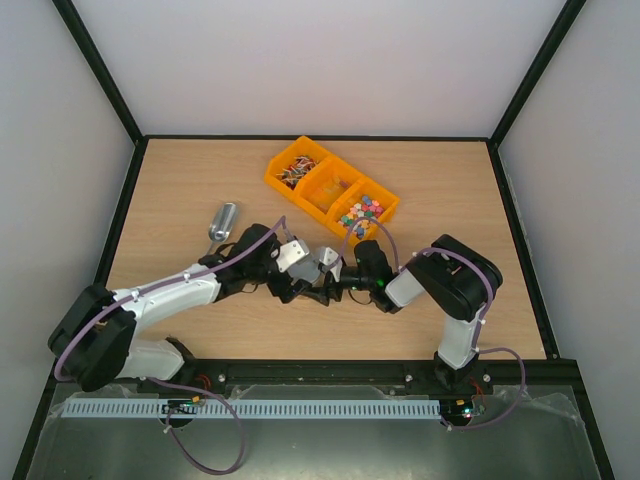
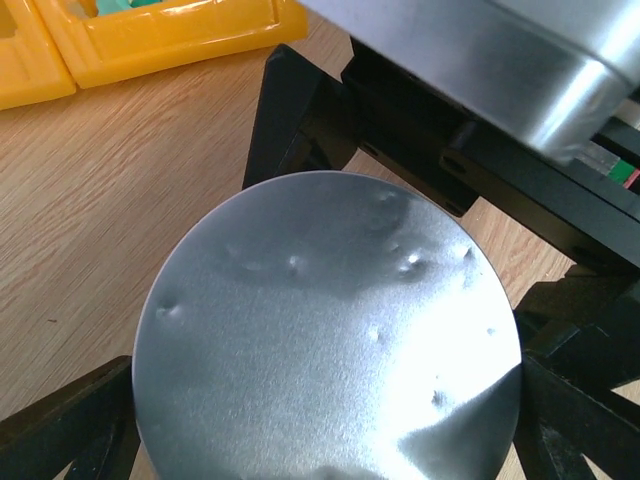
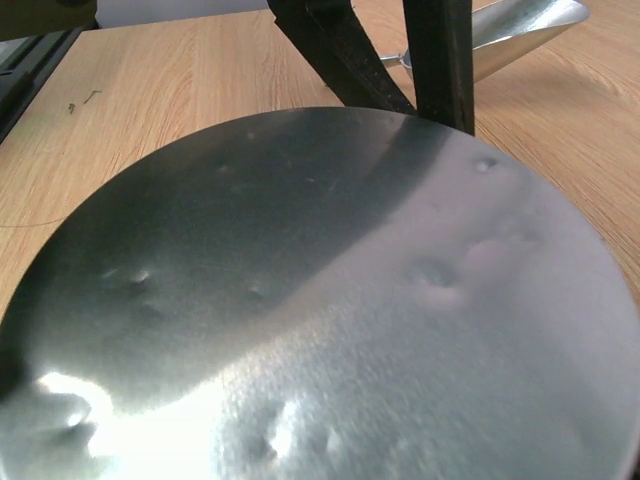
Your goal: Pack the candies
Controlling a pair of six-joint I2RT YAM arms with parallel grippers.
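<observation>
The candies lie in an orange three-part tray (image 1: pixel 300 203): red-white-dark pieces (image 1: pixel 293 170), amber pieces (image 1: pixel 328 188) and pastel cubes (image 1: pixel 362 211). My left gripper (image 1: pixel 290 262) is shut on a grey round disc (image 1: pixel 296 252), dented, which fills the left wrist view (image 2: pixel 330 340) between its black fingers (image 2: pixel 60 420). My right gripper (image 1: pixel 338 270) faces it and is shut on a silver round tin (image 1: pixel 327 260), seen at the top of the left wrist view (image 2: pixel 500 60). The tin's dented face (image 3: pixel 330 300) hides the right fingers. The two metal parts are close together above the table.
A silver metal scoop (image 1: pixel 222 220) lies on the wooden table left of the tray and shows in the right wrist view (image 3: pixel 520 30). The tray's corner (image 2: pixel 170 45) lies just beyond the left gripper. Black rails edge the table.
</observation>
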